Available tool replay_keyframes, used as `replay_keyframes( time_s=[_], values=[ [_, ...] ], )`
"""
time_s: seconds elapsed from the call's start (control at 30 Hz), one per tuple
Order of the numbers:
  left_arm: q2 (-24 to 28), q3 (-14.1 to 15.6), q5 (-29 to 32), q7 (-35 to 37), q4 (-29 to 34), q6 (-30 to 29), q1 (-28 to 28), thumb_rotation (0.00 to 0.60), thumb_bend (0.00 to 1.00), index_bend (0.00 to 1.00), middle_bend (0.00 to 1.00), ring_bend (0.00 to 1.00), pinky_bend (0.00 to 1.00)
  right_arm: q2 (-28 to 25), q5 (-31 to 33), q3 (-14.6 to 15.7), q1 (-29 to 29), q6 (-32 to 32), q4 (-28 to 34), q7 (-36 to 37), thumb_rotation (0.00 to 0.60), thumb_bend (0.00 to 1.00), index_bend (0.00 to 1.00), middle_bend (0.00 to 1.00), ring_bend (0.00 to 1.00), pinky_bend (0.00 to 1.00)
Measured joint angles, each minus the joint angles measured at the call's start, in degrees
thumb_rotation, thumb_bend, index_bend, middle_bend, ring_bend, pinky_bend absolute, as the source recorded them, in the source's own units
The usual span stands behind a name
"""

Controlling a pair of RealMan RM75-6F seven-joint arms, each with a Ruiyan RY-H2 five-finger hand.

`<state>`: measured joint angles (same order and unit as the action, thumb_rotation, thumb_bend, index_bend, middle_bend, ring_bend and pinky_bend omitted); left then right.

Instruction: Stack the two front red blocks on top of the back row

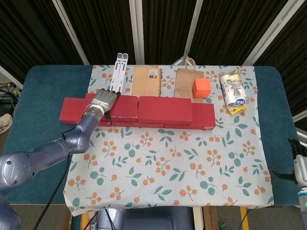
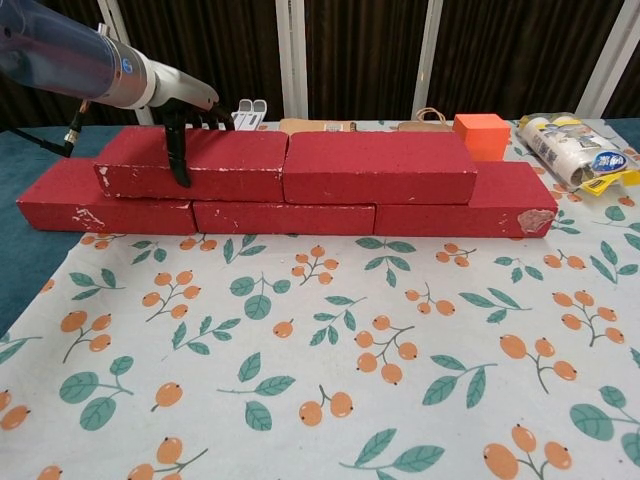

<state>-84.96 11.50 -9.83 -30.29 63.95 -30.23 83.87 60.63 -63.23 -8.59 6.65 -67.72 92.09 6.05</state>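
Three red blocks form the bottom row across the back of the floral cloth. Two more lie on top: the upper left block and the upper right block, end to end. My left hand grips the upper left block near its left end, fingers over the top and thumb down the front face. My right hand shows only at the far right edge of the head view, above the table's right edge and away from the blocks.
Behind the blocks lie a white folding stand, a brown notebook, a paper bag with an orange cube on it, and a plastic-wrapped roll. The floral cloth covers the table in front.
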Motion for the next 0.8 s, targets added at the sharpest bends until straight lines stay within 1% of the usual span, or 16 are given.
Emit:
replay_keyframes(
  time_s=[0.4,0.63,0.8],
  values=[
    [0.2,-0.2,0.8,-1.0,0.5,0.3,0.3,0.6,0.0,0.1,0.17,0.14,0.16,0.1,0.4,0.0,0.1,0.1,0.1,-0.4,0.6,0.0,0.0,0.01,0.0,0.0],
    [0.0,-0.2,0.8,-1.3,0.0,0.4,0.0,0.6,0.0,0.1,0.17,0.14,0.16,0.1,1.0,-0.1,0.1,0.1,0.3,-0.9,0.6,0.0,0.0,0.01,0.0,0.0],
    [0.1,-0.4,0.5,-1.3,0.0,0.6,-0.2,0.6,0.0,0.07,0.15,0.12,0.16,0.2,1.3,-0.2,0.2,0.1,0.5,-1.4,0.6,0.0,0.0,0.01,0.0,0.0]
  ],
)
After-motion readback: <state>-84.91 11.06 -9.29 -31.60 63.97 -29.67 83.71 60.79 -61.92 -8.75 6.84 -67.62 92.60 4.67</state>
